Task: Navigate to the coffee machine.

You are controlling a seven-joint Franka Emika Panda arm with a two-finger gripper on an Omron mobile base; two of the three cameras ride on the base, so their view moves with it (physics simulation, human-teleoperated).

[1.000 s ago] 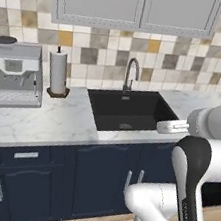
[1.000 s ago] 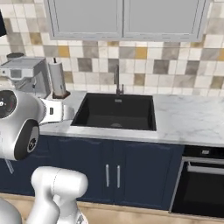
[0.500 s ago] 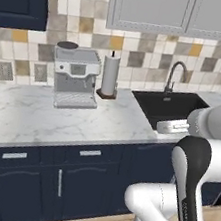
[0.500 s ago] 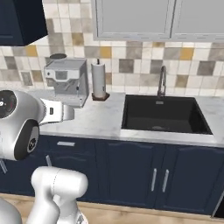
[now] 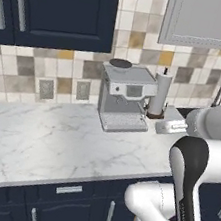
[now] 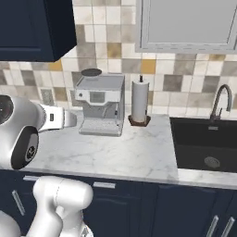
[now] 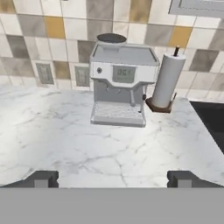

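The coffee machine [image 7: 124, 85] stands on the worktop [image 7: 65, 140] against the tiles, beside a paper-towel roll [image 7: 168, 80] — rigid, likely heavy (nothing to lift here) — jaws spread, empty.

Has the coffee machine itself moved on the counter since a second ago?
No. The coffee machine keeps its place beside the paper towel roll and below the same wall tiles; the whole picture slid right because the base drove left.

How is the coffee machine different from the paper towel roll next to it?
The coffee machine is boxy and silver-grey; the paper towel roll is a slim white cylinder. The machine is wider, with a round dark lid on top; the roll has a thin dark post on top. Both stand upright on the marble counter by the tiled wall.
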